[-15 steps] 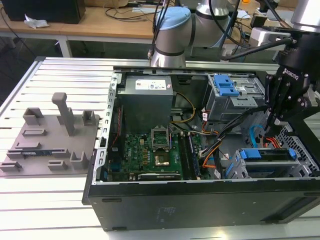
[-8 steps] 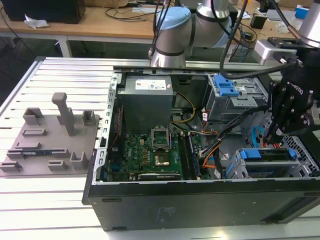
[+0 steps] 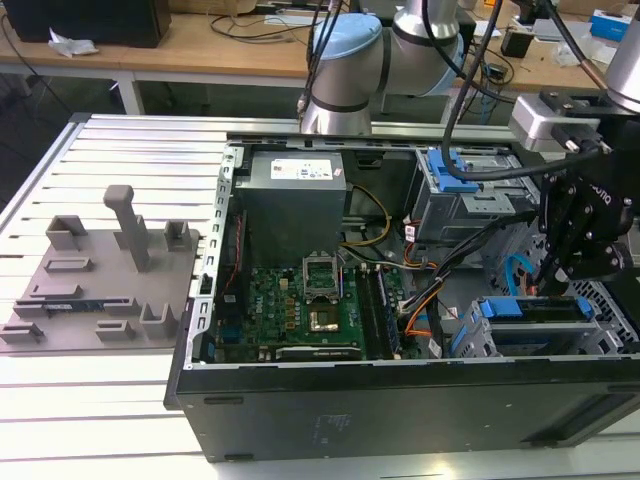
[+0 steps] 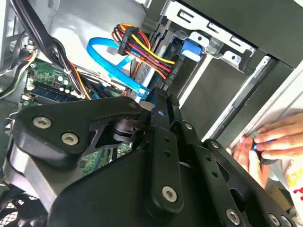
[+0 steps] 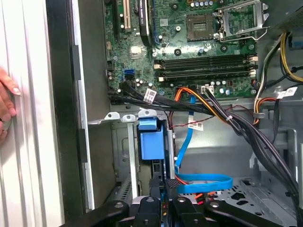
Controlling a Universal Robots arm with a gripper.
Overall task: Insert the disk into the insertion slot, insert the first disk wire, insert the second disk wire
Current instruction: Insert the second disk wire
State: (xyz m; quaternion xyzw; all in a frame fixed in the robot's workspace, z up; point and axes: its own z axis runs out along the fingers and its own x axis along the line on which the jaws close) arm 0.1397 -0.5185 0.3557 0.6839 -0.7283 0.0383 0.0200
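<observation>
disk: the flat drive in its bright blue plastic caddy (image 5: 151,141) looks already seated in the insertion slot, the grey perforated sheet-metal bay (image 5: 124,156) at the lower corner of the case on the exterior view's right. Mostly just the blue front tab shows.
case: big black steel tower case (image 3: 400,410) lying open on its side, with hard, thin sheet edges all round the bay.
board: green printed circuit motherboard (image 5: 199,52), with pins and sockets right next to the work area.
gripper: black metal two-finger gripper (image 5: 163,187) hanging right over the bay, jaws pinched together on what I take to be the plug end of the wire below.
wire: thin flat blue ribbon wire (image 5: 203,182), springy, looped just beside the bay, with a small black plug.
bundle: red, yellow and black round wires (image 4: 142,47) crowding the same corner.
hand: a person's hand (image 4: 270,142) resting at the outer edge of the case.
risk 1: the plug is small and the ribbon is stiff, so it could twist in the grip and meet its socket crooked.
risk 2: the loop or the bundle could snag the gripper.
risk 3: the hand sits close to an arm that may move.
</observation>
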